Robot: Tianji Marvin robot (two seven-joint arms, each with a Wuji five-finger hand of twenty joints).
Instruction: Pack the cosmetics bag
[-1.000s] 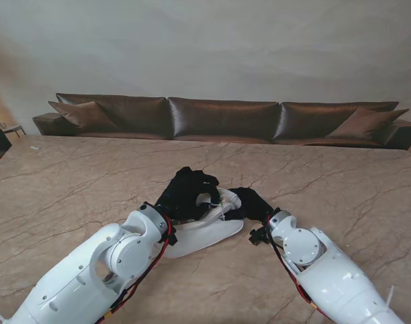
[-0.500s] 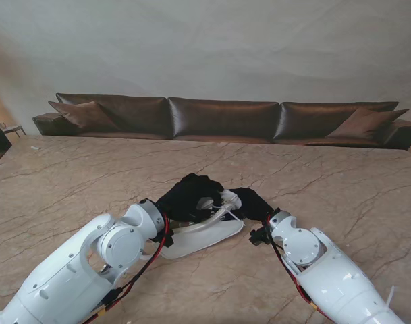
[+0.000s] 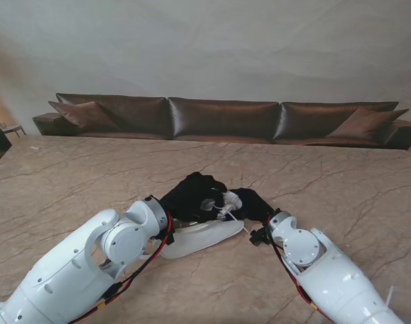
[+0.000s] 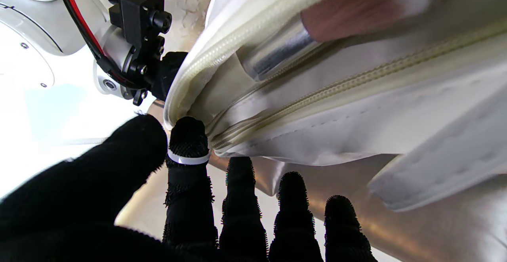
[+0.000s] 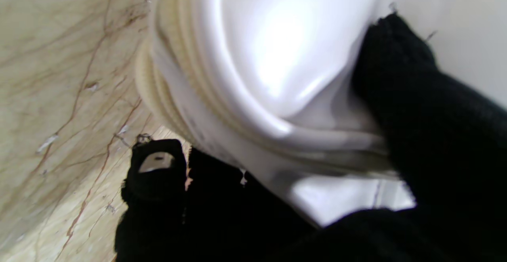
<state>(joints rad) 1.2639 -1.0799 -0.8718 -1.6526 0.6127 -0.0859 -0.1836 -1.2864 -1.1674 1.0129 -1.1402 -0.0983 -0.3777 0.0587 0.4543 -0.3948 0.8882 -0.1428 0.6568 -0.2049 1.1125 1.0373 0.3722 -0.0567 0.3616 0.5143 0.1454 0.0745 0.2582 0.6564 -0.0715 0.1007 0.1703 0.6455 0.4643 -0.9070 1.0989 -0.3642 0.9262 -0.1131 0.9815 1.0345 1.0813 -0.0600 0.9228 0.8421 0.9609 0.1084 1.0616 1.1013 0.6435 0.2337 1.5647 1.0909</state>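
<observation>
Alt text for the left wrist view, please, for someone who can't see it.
A white fabric cosmetics bag with a cream zipper gapes open, showing a makeup brush with a silver ferrule and pinkish bristles inside. The black-gloved left hand reaches toward the bag's end, one fingertip touching the zipper corner.

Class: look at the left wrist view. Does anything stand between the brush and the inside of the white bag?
Nothing visible does. The brush already lies in the bag's open zip mouth. The left hand only touches and the right hand grips the bag's edges, outside the opening.
</observation>
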